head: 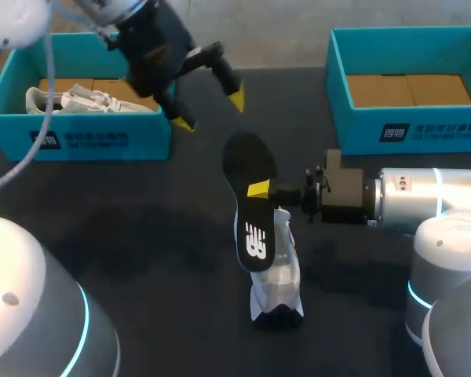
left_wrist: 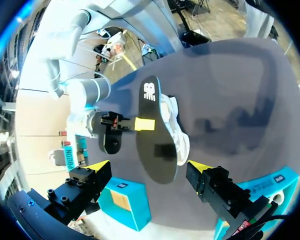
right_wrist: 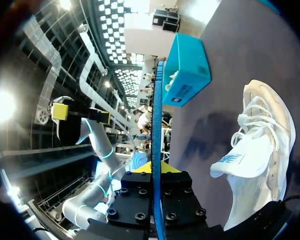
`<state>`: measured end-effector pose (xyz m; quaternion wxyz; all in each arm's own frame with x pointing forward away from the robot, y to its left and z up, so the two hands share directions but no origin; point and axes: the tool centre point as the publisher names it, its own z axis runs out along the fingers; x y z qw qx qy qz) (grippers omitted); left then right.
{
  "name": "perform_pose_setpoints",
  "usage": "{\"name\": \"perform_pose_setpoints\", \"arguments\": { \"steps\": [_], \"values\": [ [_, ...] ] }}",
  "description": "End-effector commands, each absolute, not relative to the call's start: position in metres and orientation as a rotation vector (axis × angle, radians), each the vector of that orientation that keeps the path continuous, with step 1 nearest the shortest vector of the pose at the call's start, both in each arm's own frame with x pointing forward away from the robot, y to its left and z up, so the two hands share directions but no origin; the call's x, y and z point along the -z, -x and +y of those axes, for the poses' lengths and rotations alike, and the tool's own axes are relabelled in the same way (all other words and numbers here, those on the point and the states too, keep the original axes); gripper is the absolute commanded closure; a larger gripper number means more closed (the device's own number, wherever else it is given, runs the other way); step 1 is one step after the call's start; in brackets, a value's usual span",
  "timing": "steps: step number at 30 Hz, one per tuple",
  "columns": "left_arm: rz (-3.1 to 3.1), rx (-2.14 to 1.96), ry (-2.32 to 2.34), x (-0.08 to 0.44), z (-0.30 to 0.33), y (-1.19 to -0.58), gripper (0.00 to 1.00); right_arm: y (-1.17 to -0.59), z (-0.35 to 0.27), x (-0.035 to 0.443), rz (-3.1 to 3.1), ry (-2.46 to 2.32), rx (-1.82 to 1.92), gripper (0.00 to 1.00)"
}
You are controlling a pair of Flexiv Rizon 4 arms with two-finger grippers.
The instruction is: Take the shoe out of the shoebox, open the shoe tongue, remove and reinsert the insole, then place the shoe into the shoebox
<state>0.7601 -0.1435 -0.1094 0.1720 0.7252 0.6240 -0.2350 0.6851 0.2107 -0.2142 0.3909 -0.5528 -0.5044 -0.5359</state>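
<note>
Right pincer (head: 255,191) has the insole (head: 251,204) clamped at mid-length, one yellow tip pressed flat on the side we can see, the arm coming in level from the right edge of the table (head: 141,236). The insole is held flat, broad face up, its long axis running from far side to near side. And here's what matters: the shoe (head: 276,275) sits right under the insole's near end, out in the middle of the table toward the near edge, and it looks lined up much the same way. From the wrist, the shoe lies just beside the right pincer, laces showing. Whether the insole's near end touches the shoe, I can't tell. Left pincer (head: 210,111) hangs with its fingers wide apart and nothing in them, beyond the insole's far end, over by the left shoebox (head: 102,141). So the right arm is the nearer one by far, and I'd say the reinsert comes down to tipping that near end into the shoe's opening.
</note>
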Motion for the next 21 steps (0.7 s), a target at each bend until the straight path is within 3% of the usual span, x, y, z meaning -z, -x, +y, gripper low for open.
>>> {"name": "perform_pose_setpoints", "arguments": {
  "steps": [1, 21],
  "values": [
    [1.533, 0.947, -1.731, 0.131, -0.127, -0.755, 0.0, -0.684, 0.212, 0.214, -1.279, 1.408, 1.365, 1.0],
    [1.257, 1.135, -1.585, 0.169, -0.12, -0.756, 0.0, -0.684, 0.212, 0.214, -1.279, 1.408, 1.365, 1.0]
  ]
}}
